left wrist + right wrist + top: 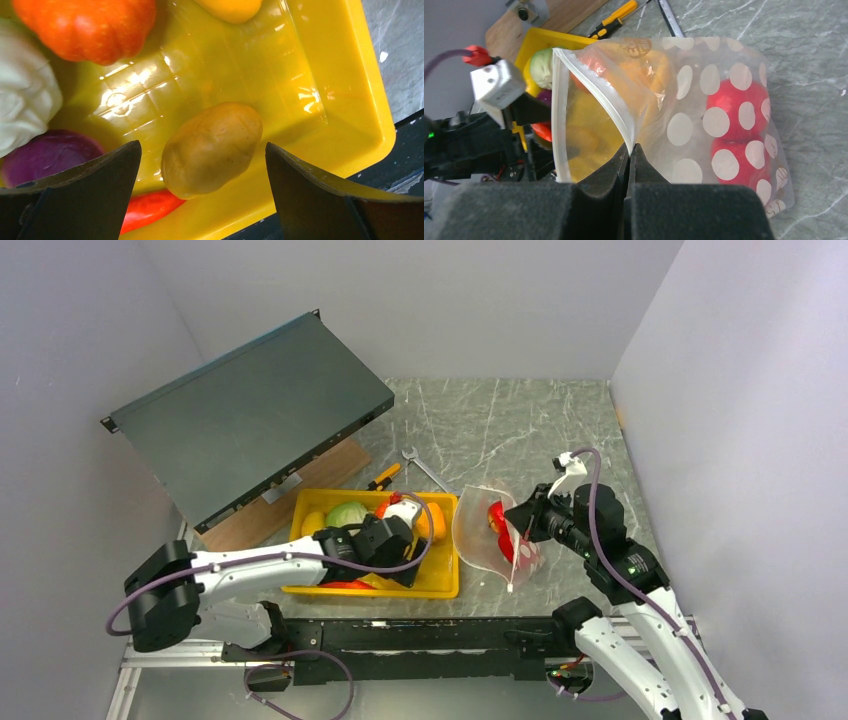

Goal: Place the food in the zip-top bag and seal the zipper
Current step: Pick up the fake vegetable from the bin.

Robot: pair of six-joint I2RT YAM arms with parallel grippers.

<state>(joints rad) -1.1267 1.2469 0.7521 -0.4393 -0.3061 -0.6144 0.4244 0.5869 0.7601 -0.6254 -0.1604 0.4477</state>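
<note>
The clear dotted zip-top bag (684, 100) lies to the right of the yellow tray (440, 575), its mouth held open toward the tray. My right gripper (630, 146) is shut on the white zipper strip (589, 85) at the mouth; it also shows in the top view (522, 525). Red food (736, 125) sits inside the bag (480, 540). My left gripper (201, 146) is open, low in the tray (350, 100), its jaws on either side of a tan-yellow potato (212, 147) without touching it. Around it lie an orange pumpkin (85, 27), a purple onion (47, 152), a red pepper (147, 210) and a pale cabbage (22, 100).
A silver wrench (425, 468) and a yellow-handled screwdriver (383, 476) lie behind the tray. A large grey metal case (250, 415) leans tilted at the back left over a wooden board (300, 502). Grey walls close in the table on three sides.
</note>
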